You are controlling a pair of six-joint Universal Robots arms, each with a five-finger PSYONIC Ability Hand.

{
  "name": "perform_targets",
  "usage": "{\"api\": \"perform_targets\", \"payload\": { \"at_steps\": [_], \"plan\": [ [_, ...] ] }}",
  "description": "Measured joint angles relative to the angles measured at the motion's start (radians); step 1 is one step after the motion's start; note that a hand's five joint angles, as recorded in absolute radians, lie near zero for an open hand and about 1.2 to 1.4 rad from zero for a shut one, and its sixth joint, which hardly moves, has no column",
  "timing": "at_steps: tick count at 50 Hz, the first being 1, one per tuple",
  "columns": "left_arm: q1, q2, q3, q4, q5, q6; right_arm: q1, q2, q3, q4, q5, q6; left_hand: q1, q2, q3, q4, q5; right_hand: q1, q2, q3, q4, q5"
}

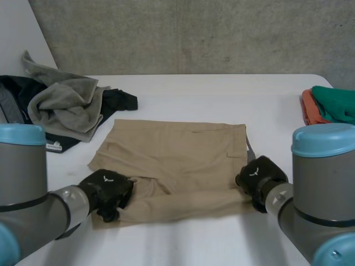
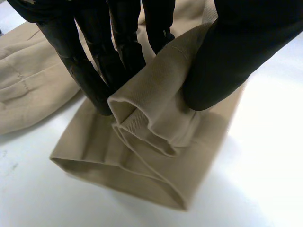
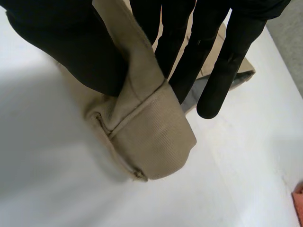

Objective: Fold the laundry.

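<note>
- The beige trousers (image 1: 177, 152) lie spread flat in the middle of the white bench (image 1: 222, 94), toward its near edge.
- The left robot hand (image 1: 105, 191) is on the trousers' near left corner. Its fingers (image 2: 94, 71) and thumb (image 2: 227, 56) pinch a bunched fold of the hem, lifted slightly above the layers beneath.
- The right robot hand (image 1: 256, 176) is on the near right corner. Its thumb (image 3: 71, 47) and fingers (image 3: 184, 61) pinch the stitched edge there.
- A rolled strip of cloth runs between the two hands.
- A grey towel (image 1: 66, 102) sits on a black garment (image 1: 119, 100) at the bench's far left corner.
- A green cloth (image 1: 335, 102) lies on an orange cloth (image 1: 310, 108) at the right edge.
</note>
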Motion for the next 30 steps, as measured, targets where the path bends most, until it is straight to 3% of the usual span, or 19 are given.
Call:
{"api": "perform_targets", "payload": {
  "at_steps": [9,14,20,30],
  "plan": [
    [0.003,0.248,-0.136,-0.175,0.002,0.059,-0.052,-0.132,0.110,0.221,-0.037,-0.166,0.000,0.004,0.005,0.004,0.000,0.000,0.000,0.000,0.000,0.000],
    [0.011,0.282,-0.143,-0.220,0.002,0.157,-0.067,-0.150,0.107,0.226,-0.062,-0.250,0.000,0.004,0.005,0.004,0.000,0.000,0.000,0.000,0.000,0.000],
    [0.009,0.190,0.005,-0.151,-0.025,0.200,-0.065,-0.060,-0.038,0.127,-0.071,-0.203,0.000,0.004,0.005,0.004,0.000,0.000,0.000,0.000,0.000,0.000],
    [-0.035,-0.123,0.452,0.062,-0.138,0.087,-0.073,0.169,-0.302,-0.053,-0.024,-0.077,0.000,0.005,0.006,0.004,0.008,0.000,0.000,0.000,0.000,0.000]
  ]
}}
